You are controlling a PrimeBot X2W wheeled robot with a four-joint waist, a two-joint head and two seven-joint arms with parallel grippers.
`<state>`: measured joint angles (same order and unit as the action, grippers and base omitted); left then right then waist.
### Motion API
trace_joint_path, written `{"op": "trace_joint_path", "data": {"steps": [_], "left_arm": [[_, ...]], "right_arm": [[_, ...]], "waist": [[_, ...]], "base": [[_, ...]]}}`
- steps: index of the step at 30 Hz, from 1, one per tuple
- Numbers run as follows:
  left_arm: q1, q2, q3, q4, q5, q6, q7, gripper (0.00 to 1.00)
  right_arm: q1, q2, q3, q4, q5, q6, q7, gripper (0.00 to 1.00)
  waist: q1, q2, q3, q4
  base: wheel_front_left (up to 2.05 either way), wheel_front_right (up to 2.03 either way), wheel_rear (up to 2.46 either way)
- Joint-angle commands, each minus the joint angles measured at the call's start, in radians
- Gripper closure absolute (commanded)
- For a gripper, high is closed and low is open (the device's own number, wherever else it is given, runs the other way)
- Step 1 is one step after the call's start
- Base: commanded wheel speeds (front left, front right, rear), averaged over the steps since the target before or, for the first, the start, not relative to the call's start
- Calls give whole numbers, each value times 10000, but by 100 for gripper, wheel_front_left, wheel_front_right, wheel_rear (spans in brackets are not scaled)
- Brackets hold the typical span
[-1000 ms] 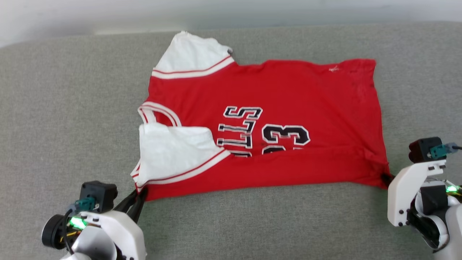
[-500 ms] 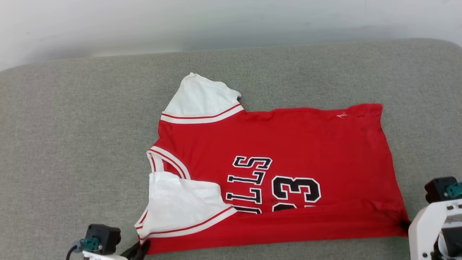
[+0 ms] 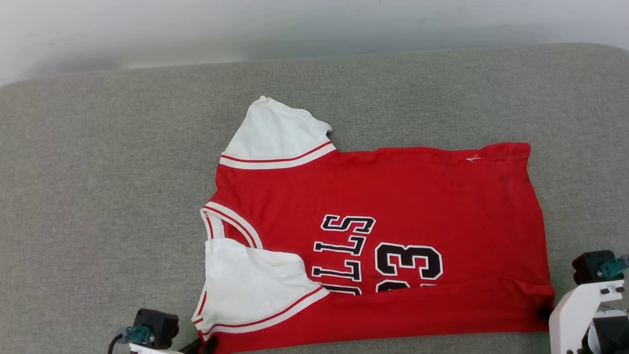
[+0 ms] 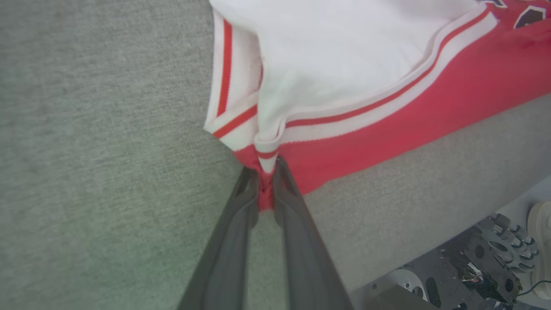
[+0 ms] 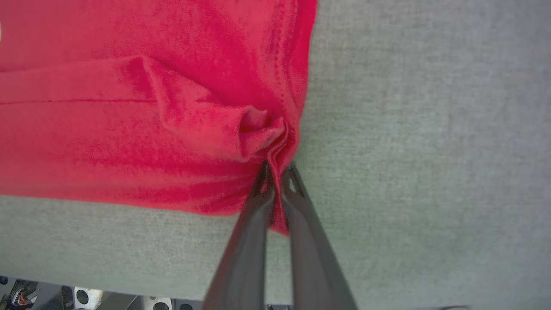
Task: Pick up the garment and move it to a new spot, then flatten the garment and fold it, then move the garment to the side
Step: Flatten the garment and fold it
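The garment (image 3: 393, 196), a red jersey with white sleeves and black numerals, lies spread on the grey cushion (image 3: 98, 196) with its near strip folded over. My left gripper (image 3: 199, 345) is shut on the garment's near-left corner below the white sleeve (image 3: 250, 280). In the left wrist view the gripper (image 4: 267, 170) pinches red cloth and striped trim (image 4: 266, 155) between its fingertips. My right gripper (image 3: 543, 312) is shut on the near-right hem corner. In the right wrist view the gripper (image 5: 275, 172) bunches the red fabric (image 5: 172, 107) into a pucker.
The grey cushion stretches wide to the left and behind the garment, ending at a pale wall (image 3: 295, 24). Its near edge runs just behind my grippers, with robot base parts (image 4: 495, 258) below it.
The head camera has moved, so the whole picture sits lower. The garment now lies farther from the cushion's back edge. Both grippers keep their hold on the near corners.
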<state>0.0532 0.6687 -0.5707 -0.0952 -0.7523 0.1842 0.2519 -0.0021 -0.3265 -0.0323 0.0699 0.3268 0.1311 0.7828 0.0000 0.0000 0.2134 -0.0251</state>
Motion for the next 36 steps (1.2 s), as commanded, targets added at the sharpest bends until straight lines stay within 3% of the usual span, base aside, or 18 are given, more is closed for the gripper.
{"op": "trace_joint_path", "data": {"steps": [1,2,10,19,25,31,36], "left_arm": [[-135,-74,-9,140,74,-21,-88,7],[-177,-80,-1,215,101,-29,-156,0],[-495,-286,642,222,380,198,-1579,0],[-967,-864,1345,228,1396,224,-4709,0],[-1024,-1617,2128,30,2105,201,-5173,0],[-774,-2282,3009,-336,2982,-361,-5176,0],[-996,-2369,3274,-141,3265,-1032,-5168,0]], "right_arm": [[-182,65,144,173,-40,-7,-133,0],[-227,39,204,180,-70,-7,-249,0],[-581,-78,146,-395,6,-6,-1615,0],[-993,402,-119,-1061,-226,-7,-4642,0],[-863,778,48,-1103,-120,-6,-6331,0],[-881,927,151,-896,-194,-6,-7081,0],[-1036,1035,199,-852,-174,-6,-7355,0]], "waist": [[0,0,-36,-10],[0,0,-70,-21],[0,0,-521,-162],[0,0,-893,-334],[0,0,-899,-432],[0,0,-844,-554],[0,0,-628,-813]], "base": [[0,0,0],[0,0,0],[0,0,0],[0,0,0],[0,0,0],[0,0,0],[0,0,0]]}}
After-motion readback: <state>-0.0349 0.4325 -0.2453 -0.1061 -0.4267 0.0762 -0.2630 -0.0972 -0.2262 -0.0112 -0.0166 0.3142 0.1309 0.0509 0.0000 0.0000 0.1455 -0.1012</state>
